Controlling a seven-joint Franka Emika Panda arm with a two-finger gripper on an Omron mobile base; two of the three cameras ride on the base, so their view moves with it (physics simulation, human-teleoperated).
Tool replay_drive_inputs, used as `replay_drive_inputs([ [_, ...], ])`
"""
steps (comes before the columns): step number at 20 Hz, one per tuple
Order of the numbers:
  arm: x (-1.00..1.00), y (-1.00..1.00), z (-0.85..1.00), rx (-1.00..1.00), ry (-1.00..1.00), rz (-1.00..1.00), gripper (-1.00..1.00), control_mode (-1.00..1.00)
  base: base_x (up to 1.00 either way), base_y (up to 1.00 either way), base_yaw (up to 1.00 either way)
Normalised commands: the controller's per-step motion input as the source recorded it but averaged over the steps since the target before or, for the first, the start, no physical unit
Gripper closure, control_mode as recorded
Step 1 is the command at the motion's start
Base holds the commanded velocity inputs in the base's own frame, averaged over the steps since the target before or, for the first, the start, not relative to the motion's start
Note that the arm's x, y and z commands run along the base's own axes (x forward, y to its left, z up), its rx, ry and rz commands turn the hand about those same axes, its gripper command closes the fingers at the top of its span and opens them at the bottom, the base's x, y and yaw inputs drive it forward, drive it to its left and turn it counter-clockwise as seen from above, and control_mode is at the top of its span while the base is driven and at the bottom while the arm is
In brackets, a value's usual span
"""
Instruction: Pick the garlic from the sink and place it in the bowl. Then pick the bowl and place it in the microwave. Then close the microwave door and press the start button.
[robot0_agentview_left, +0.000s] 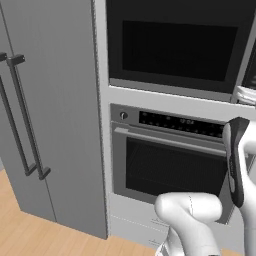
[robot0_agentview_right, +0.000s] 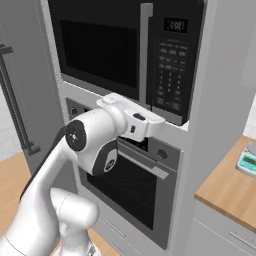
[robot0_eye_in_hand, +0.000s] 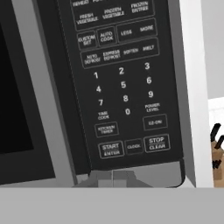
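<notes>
- The microwave (robot0_agentview_right: 125, 55) is built into the tall cabinet column, directly above the oven (robot0_agentview_right: 125, 195).
- The microwave door (robot0_agentview_right: 97, 50) is shut: its dark window sits flush in the grey frame, with the vertical grey handle (robot0_agentview_right: 145, 55) at its 3 o'clock edge.
- The control panel (robot0_agentview_right: 172, 65) lies at 3 o'clock of the handle. A small display (robot0_agentview_right: 176, 25) sits at the panel's 12 o'clock end.
- In the hand view, the control panel (robot0_eye_in_hand: 122, 87) shows a numeric keypad at centre, with preset keys at 12 o'clock.
- The START/ENTER button (robot0_eye_in_hand: 110, 149) sits at the panel's 6 o'clock row. The CLOCK key (robot0_eye_in_hand: 134, 147) is just beside it at 3 o'clock, and the STOP/CLEAR key (robot0_eye_in_hand: 156, 143) follows further toward 3 o'clock.
- The gripper (robot0_eye_in_hand: 112, 177) is fully closed and holds nothing. Its fingertips meet at the 6 o'clock edge of the hand view, just below the START/ENTER button.
- In the right base view, the white hand reaches toward the lower part of the control panel.
- In the left base view, the oven (robot0_agentview_left: 170, 160) shows a knob (robot0_agentview_left: 123, 116) at its 10 o'clock corner and a long handle (robot0_agentview_left: 170, 139) across the door.
- A tall grey refrigerator (robot0_agentview_left: 50, 115) with two dark handles stands at 9 o'clock of the oven column.
- A wooden counter (robot0_agentview_right: 225, 195) carries a kitchen scale (robot0_agentview_right: 248, 161) at 3 o'clock in the right base view.
- The garlic and the bowl cannot be located; the dark door window reveals nothing inside.
</notes>
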Motion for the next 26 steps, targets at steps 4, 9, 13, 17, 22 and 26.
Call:
replay_drive_inputs([
  [4, 0.04, 0.00, 0.00, 0.00, 0.00, 0.01, 1.00, -1.00, 0.00, 0.00, 0.00],
  [9, 0.24, -0.07, 0.00, 0.00, 0.00, 0.02, 1.00, -1.00, 0.00, 0.00, 0.00],
  [13, 0.26, -0.17, 0.00, 0.00, 0.00, 0.04, 1.00, -1.00, 0.00, 0.00, 0.00],
  [17, 0.03, -0.18, -0.01, 0.00, -0.01, 0.05, 1.00, -1.00, 0.00, 0.00, 0.00],
  [22, 0.15, -0.11, -0.04, 0.00, -0.01, 0.05, 1.00, -1.00, 0.00, 0.00, 0.00],
  [26, 0.24, 0.00, 0.00, 0.00, -0.01, 0.02, 1.00, -1.00, 0.00, 0.00, 0.00],
])
